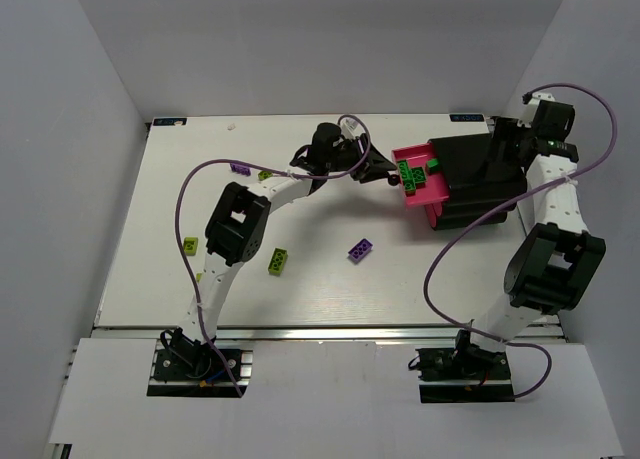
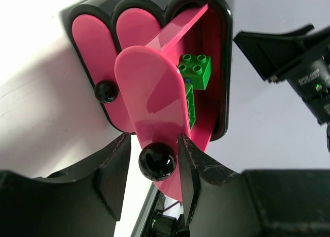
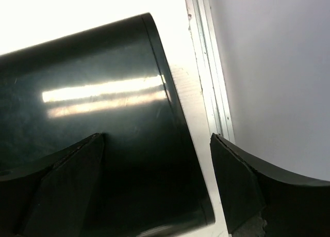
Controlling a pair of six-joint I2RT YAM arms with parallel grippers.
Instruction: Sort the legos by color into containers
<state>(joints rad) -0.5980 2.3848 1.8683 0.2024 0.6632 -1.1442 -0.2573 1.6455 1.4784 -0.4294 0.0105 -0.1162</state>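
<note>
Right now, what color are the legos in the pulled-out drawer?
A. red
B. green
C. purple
B: the legos lying in the open drawer are all green, with no other color among them.

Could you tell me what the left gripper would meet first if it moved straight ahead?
Most likely the black knob between its fingers, then the pink drawer front.
</note>
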